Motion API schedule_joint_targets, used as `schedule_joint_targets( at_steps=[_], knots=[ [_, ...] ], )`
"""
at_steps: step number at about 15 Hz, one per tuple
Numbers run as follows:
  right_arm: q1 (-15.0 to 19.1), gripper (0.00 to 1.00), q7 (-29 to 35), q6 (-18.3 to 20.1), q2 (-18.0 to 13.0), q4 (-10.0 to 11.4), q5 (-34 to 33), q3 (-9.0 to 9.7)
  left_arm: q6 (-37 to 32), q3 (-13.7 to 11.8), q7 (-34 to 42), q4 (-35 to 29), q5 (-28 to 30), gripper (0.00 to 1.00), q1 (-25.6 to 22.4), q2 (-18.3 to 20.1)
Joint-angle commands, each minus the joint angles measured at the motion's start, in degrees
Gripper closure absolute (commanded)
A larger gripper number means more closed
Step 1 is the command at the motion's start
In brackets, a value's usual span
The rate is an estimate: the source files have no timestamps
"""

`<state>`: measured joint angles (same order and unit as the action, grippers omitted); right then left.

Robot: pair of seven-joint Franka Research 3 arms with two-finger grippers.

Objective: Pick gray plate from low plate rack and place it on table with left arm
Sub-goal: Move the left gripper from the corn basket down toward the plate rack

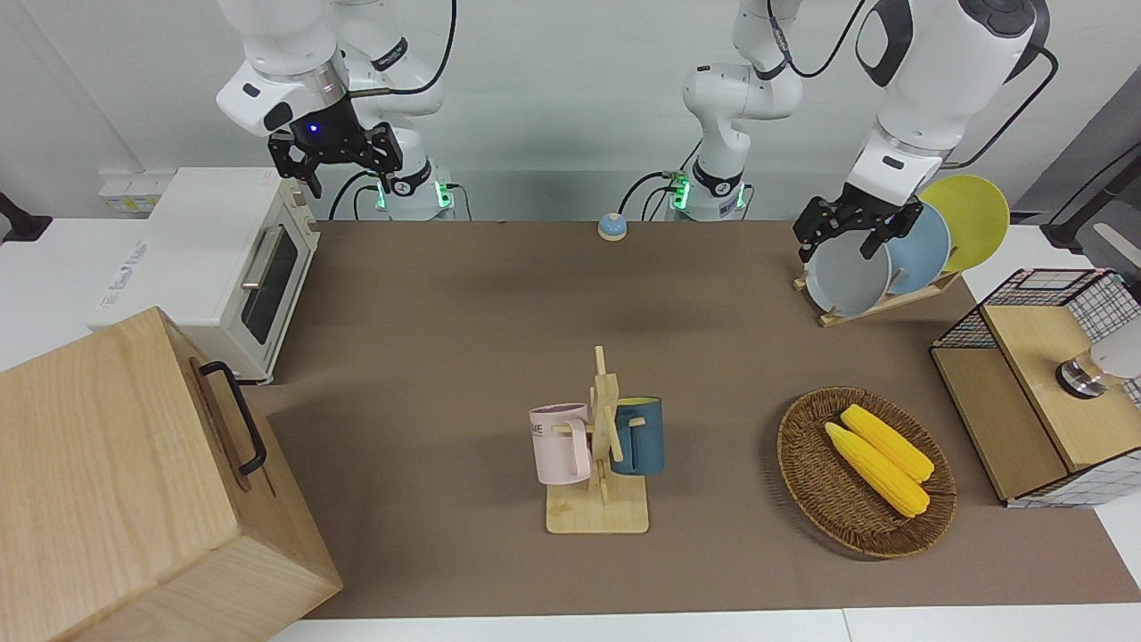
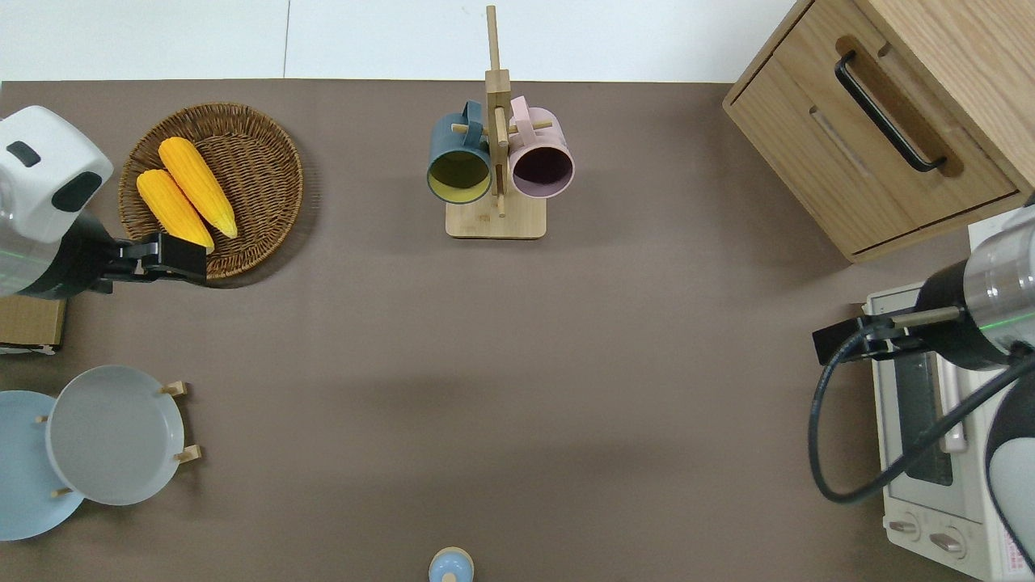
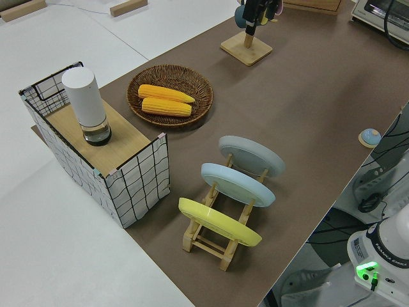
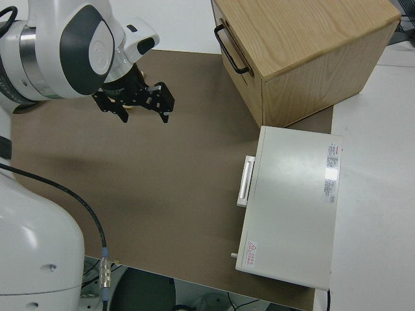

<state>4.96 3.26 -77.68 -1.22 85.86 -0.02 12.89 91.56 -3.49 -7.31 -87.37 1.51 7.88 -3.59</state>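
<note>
The gray plate point(image 1: 847, 272) stands tilted in the slot of the low plate rack point(image 1: 878, 303) farthest from the table's end, at the left arm's end of the brown table point(image 1: 446, 312). It also shows in the overhead view point(image 2: 113, 436) and the left side view point(image 3: 251, 155). A sky-blue plate point(image 1: 923, 245) and a yellow plate point(image 1: 972, 214) stand in the other slots. My left gripper point(image 1: 838, 250) is open and empty in the air. The overhead view shows the left gripper point(image 2: 190, 259) over the rim of the wicker basket nearest the robots, apart from the plate. My right gripper point(image 1: 337, 174) is open and parked.
A wicker basket point(image 1: 802, 481) holds two corn cobs. A mug tree point(image 1: 597, 517) with a pink and a dark blue mug stands mid-table. A wire crate point(image 1: 1025, 428), a toaster oven point(image 1: 214, 259), a wooden cabinet point(image 1: 134, 481) and a small blue bell point(image 1: 611, 226) are around.
</note>
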Motion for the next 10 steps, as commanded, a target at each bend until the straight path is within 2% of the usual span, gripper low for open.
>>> schedule_joint_targets(
  at_steps=[1,5,10],
  knots=[
    [0.85,0.013,-0.19,0.87,-0.27,-0.35,0.20,0.38,-1.47,0.15,-6.53,0.97,0.60,0.00,0.72,-0.53],
    [0.84,0.011,-0.19,0.87,-0.27,-0.35,0.20,0.38,-1.47,0.15,-6.49,0.45,0.34,0.00,0.73,-0.36],
    [0.85,0.011,-0.19,0.87,-0.27,-0.35,0.20,0.38,-1.39,0.33,-4.83,-3.59,-5.10,0.00,0.82,1.92]
  ],
)
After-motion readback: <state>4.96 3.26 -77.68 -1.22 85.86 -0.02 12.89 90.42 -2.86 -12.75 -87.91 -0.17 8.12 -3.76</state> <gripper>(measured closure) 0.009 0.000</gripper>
